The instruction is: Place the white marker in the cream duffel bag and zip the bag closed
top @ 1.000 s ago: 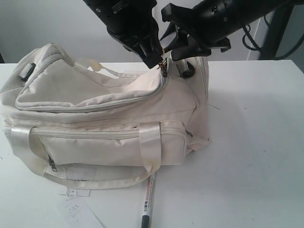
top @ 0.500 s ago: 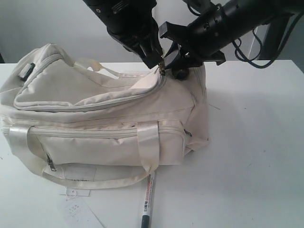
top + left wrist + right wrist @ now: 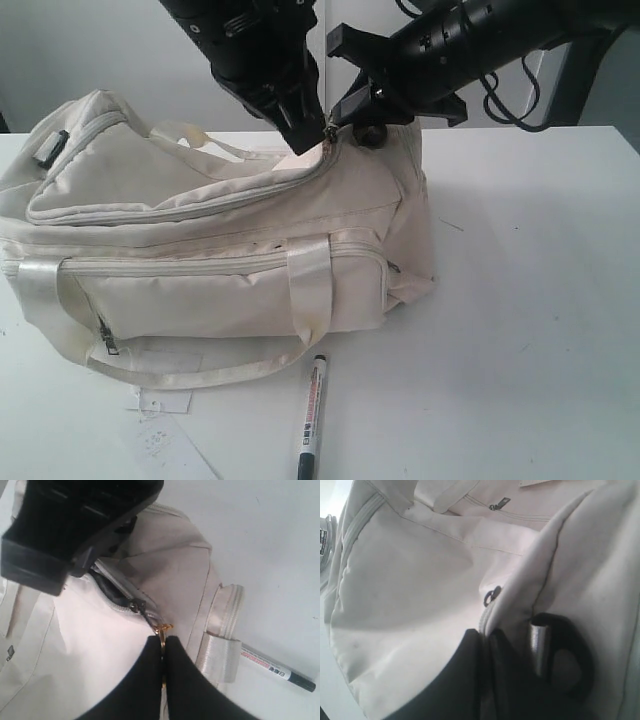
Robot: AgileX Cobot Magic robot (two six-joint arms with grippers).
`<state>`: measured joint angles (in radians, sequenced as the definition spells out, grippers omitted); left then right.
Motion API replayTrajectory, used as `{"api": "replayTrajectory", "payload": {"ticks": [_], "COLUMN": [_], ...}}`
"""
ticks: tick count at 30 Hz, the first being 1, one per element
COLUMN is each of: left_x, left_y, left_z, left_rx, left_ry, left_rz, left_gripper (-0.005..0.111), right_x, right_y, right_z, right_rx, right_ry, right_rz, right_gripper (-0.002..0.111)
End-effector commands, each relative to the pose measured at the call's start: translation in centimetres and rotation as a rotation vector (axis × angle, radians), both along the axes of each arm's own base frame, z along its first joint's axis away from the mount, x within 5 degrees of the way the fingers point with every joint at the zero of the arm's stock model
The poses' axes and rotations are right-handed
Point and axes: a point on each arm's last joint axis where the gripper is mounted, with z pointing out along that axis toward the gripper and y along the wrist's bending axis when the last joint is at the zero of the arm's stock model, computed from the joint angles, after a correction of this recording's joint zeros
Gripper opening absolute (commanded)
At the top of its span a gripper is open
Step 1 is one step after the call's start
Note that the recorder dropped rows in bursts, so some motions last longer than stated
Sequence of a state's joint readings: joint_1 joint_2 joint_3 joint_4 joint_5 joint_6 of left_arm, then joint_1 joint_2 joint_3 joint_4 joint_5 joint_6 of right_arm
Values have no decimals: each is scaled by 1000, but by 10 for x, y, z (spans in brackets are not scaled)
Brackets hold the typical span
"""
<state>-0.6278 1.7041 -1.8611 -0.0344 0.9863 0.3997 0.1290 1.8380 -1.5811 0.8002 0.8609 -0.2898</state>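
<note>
The cream duffel bag [image 3: 200, 270] lies on the white table, its top zipper only slightly open at the right end, where dark lining [image 3: 112, 591] shows. The white marker [image 3: 311, 415] lies on the table in front of the bag, outside it, and appears as the marker [image 3: 277, 669] in the left wrist view. My left gripper [image 3: 322, 138] is shut on the gold zipper pull [image 3: 162, 629]; its fingertips [image 3: 163, 640] meet around the ring. My right gripper [image 3: 350, 110] is shut on the bag's fabric edge [image 3: 485, 635] beside a black D-ring [image 3: 570, 645].
Paper tags [image 3: 165, 425] lie at the front left, under the bag's lower handle [image 3: 200, 372]. The left arm's black body [image 3: 75, 520] hangs close over the zipper. A dark stand [image 3: 590, 70] rises at the back right. Bare table [image 3: 530, 330] spreads to the right of the bag.
My right gripper has shut on the bag's right end. That end has been drawn up and leftward, and the marker's rear end, earlier under the handle, now lies uncovered.
</note>
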Motion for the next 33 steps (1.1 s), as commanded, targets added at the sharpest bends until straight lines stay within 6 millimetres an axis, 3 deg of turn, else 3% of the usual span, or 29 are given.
{"api": "replayTrajectory", "payload": {"ticks": [1,8,30,33], "left_x": [-19,-18,-13,-13], "left_y": [2,-2,-9,-9], "left_z": [2,-14,-26,-26], "left_rx": [4,50,72,69], "left_ry": [142,249,268,262], "left_rz": [-44,-87,-159,-157], "left_gripper": [0,0,0,0], "right_x": [11,12,13,9], "right_y": [-10,-10,-15,-15], "right_z": [3,3,4,7], "right_rx": [-34,-26,-25,-41], "right_ry": [-89,-86,-95,-91], "right_rz": [-89,-108,-126,-106], "right_gripper": [0,0,0,7]}}
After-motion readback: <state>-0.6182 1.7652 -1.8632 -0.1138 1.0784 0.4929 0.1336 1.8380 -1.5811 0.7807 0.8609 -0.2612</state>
